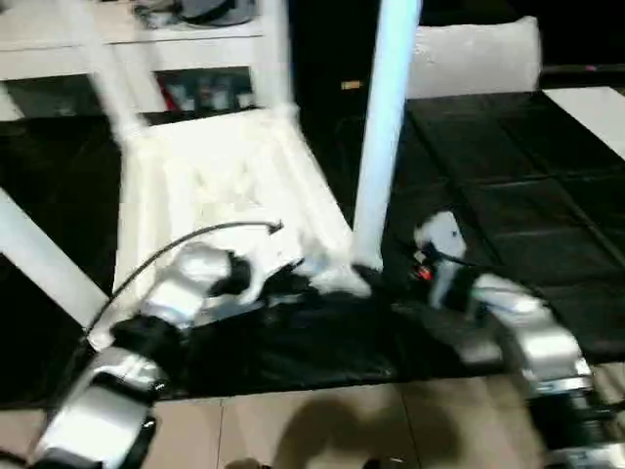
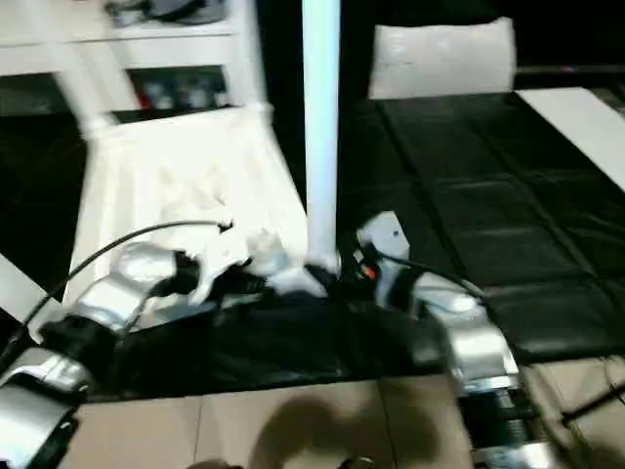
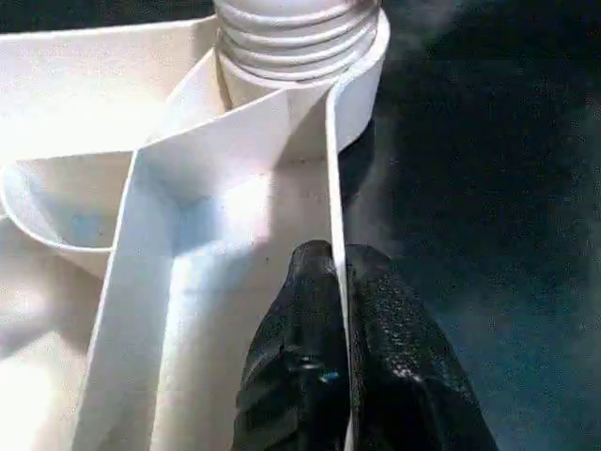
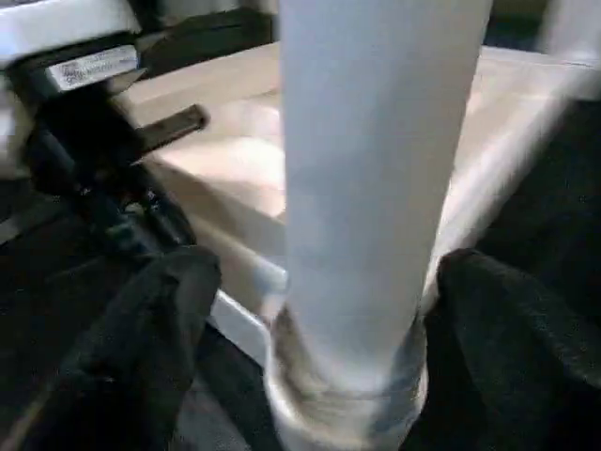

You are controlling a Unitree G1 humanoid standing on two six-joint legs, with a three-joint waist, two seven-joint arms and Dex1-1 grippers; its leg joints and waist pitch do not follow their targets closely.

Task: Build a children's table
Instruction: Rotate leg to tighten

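Now seating a leg [image 1: 383,137] upright in the near corner socket [image 3: 300,47] of the upturned tabletop [image 1: 225,186] on the black table [image 1: 508,205]. Left pincer [image 3: 340,282] clamped on the rim wall; right pincer [image 4: 310,310] spread around the leg base, pads apart from it. Best kept vertical while twisting; tabletop pinned against turning.

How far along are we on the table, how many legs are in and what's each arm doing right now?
Done: the tabletop lies ribs up with three legs standing at other corners. In hand: the fourth leg stands upright in the near corner socket, threads still showing. The left gripper pinches the tabletop's edge wall; the right gripper has its fingers either side of the leg's base. Left: seat this leg fully, then turn the table over.
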